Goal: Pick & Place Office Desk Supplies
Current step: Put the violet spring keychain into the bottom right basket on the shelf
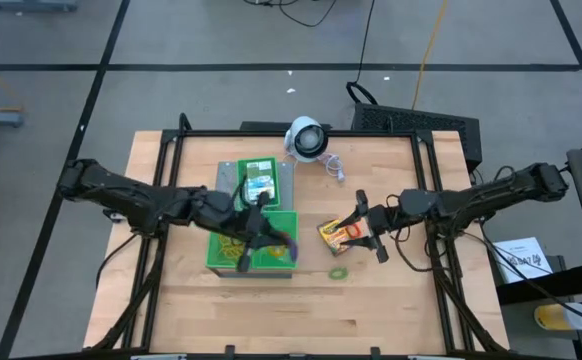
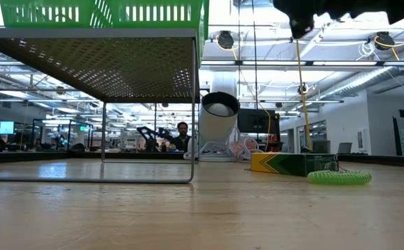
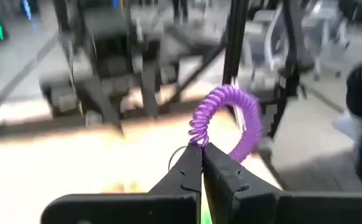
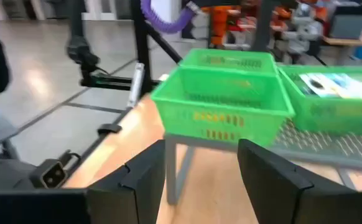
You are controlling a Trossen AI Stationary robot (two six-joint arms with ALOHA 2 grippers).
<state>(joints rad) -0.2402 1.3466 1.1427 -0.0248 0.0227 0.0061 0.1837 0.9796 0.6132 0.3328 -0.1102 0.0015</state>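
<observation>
Purple coiled band hung pinched in the left gripper, jaws closed on one end, above the near green tray. A yellow-and-green crayon box lay on the wooden table just beside the right gripper, whose fingers stood partly open, holding nothing. A green coiled loop lay near the box; a flat printed package sat in the far tray.

Bright overhead ceiling lights glare in the low view; both wrist views are motion-blurred.
</observation>
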